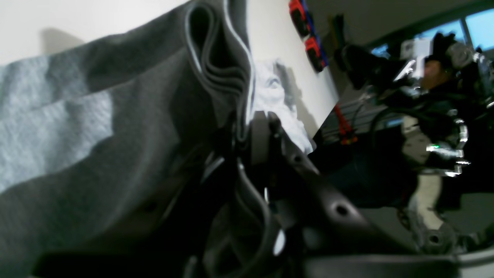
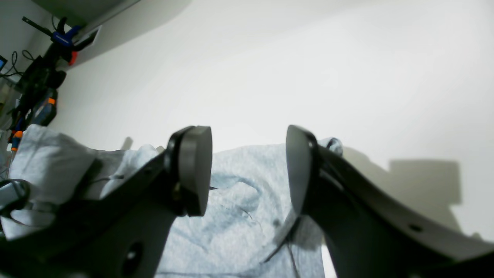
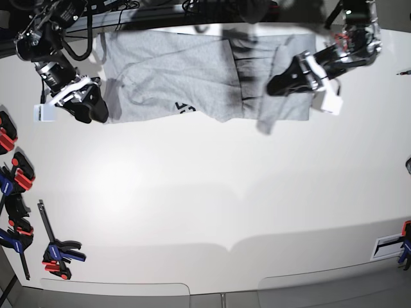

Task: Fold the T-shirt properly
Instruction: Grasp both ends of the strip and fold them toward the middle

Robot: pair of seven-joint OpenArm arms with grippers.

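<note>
Left gripper [image 1: 247, 127]: pressed together on a bunched fold of the T-shirt [image 3: 186, 77]. In my left wrist view several layers of grey cloth rise in pleats straight out of the closed jaws, so I judge the pinch holds more than one layer.

Right gripper [image 2: 249, 170]: spread wide, holding nothing. Its two round pads stand apart with bare cloth showing between them, and it hangs well above the shirt's edge at the other end.

T-shirt: lying crumpled and stretched sideways along the far edge of the white tabletop [image 3: 205, 192]. One end is lifted into my left gripper, and the rest is on the surface between my two arms. A bit of black lettering [image 3: 184, 107] peeks out at the near hem, so the printed side is partly turned under or folded over. I cannot tell which.

Step in hand: folding, I judge. One end is gripped, the other is not yet taken, and the shirt is wrinkled, not flat.

Next move calls for: laying the lifted end over the rest of the shirt with my left gripper. Then my left gripper opens to let the cloth go.

Watch for: my left pinch carrying extra layers, which would drag a crease along.

Clamps [image 3: 16, 173]: well apart from the shirt, along the tabletop's side edge.
</note>
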